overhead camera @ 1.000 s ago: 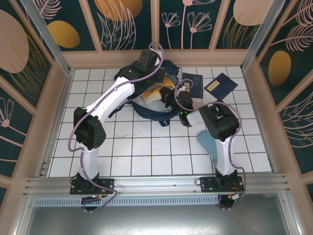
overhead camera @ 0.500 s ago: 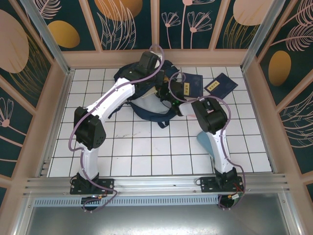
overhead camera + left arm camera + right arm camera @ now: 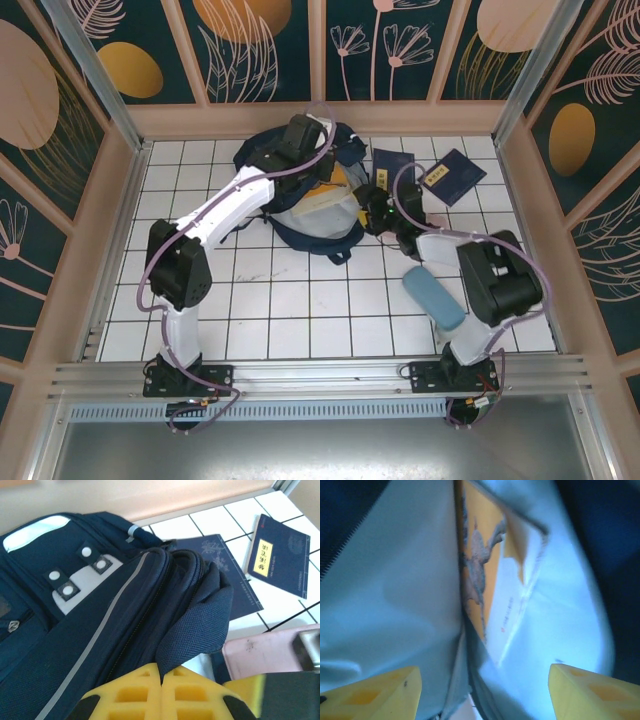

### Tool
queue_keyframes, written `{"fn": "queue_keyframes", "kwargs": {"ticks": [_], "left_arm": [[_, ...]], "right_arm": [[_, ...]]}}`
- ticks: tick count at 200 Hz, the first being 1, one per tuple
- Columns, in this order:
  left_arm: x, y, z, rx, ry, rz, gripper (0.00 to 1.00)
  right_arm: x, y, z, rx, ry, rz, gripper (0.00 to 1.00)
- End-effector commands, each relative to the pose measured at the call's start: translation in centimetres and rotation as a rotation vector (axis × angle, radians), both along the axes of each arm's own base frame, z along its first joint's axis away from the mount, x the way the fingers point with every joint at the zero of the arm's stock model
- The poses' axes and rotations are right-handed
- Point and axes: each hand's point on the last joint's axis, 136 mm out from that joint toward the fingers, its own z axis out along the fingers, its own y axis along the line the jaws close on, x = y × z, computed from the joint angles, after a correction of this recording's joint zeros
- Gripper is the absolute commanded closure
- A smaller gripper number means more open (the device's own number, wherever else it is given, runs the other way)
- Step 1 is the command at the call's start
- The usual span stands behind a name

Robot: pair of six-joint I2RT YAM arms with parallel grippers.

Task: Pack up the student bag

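1 student bag (image 3: 75,610) | 2 booklets (image 3: 280,555) (image 3: 225,575) | 2 pouches (image 3: 433,297) | left gripper (image 3: 161,690) pinches student bag flap | right gripper (image 3: 482,692) spread open

1. The top view was bright, even and sharp, with soft shadows under the arms (image 3: 225,215) on the table (image 3: 300,300).
2. The left wrist view held the student bag (image 3: 90,605) crisp; the right gripper was blurred.
3. The right wrist view was soft and blue-tinted throughout.

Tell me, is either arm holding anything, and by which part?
The left gripper is shut on the backpack, pinching the fabric flap at its opening. The right gripper is open, facing into the backpack, holding nothing.
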Motion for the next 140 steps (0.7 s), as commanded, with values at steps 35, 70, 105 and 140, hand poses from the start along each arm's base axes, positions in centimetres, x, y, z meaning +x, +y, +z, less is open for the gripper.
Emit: {"fn": "queue_keyframes", "kwargs": {"ticks": [35, 70, 105, 140], "left_arm": [[-1.5, 4.5, 3.6, -0.027, -0.113, 0.124, 0.97], [-3.2, 6.0, 3.5, -0.019, -0.101, 0.136, 0.96], [-4.7, 5.0, 2.7, -0.06, -0.044, 0.064, 0.66], [-6.0, 3.9, 3.0, -0.141, -0.011, 0.009, 0.22]], "right_arm": [[1.4, -11.9, -1.0, -0.642, 0.058, -0.068, 0.36], [6.6, -14.6, -1.1, -0.775, 0.048, -0.044, 0.41], [11.1, -16.8, -3.6, -0.825, 0.108, -0.019, 0.41], [14.0, -17.1, -6.0, -0.818, 0.1, 0.056, 0.36]]}}
